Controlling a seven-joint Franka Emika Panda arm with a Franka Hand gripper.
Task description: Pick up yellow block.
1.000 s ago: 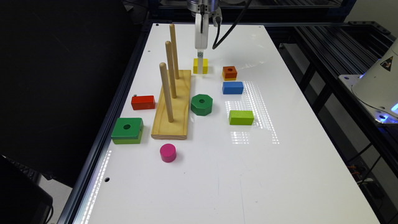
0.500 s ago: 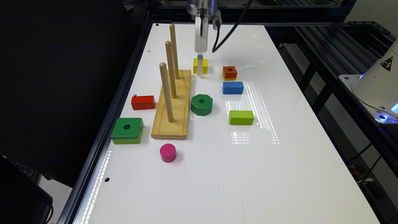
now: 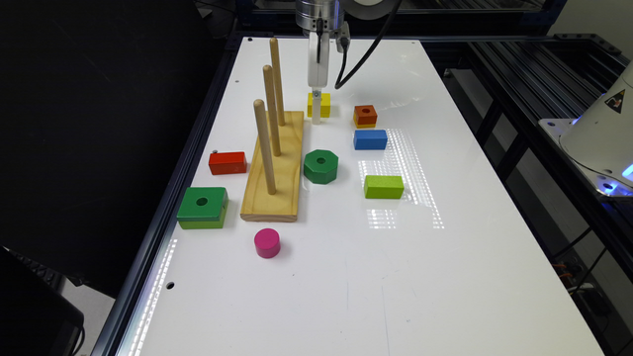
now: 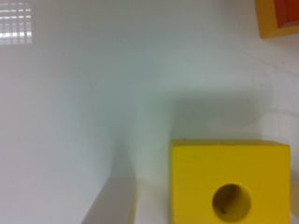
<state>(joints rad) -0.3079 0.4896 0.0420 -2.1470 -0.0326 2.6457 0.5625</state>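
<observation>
Only one marking can be made out: a black-and-yellow warning triangle (image 3: pixel 615 100) on a white housing at the exterior view's right, with no legible text. Near the far end of the white tabletop (image 3: pixel 445 277), the yellow block (image 3: pixel 320 104) is seen resting flat, just beside the far end of the wooden peg base (image 3: pixel 277 168) and apart from the orange-topped cube (image 3: pixel 365 115). The end effector (image 3: pixel 316 111) is lowered at the block, one finger showing against the block's near face. In the wrist view the yellow block (image 4: pixel 230 182) is shown close up with its round hole, a pale finger (image 4: pixel 112 205) standing off its side with bare tabletop between them; whether the end effector is released or clenched cannot be told, the second finger being unseen. A corner of the orange-topped cube (image 4: pixel 278 17) is caught there too. Open tabletop is left toward the near edge, past the pink cylinder (image 3: pixel 267 243) and the lime-green block (image 3: pixel 384 187).
</observation>
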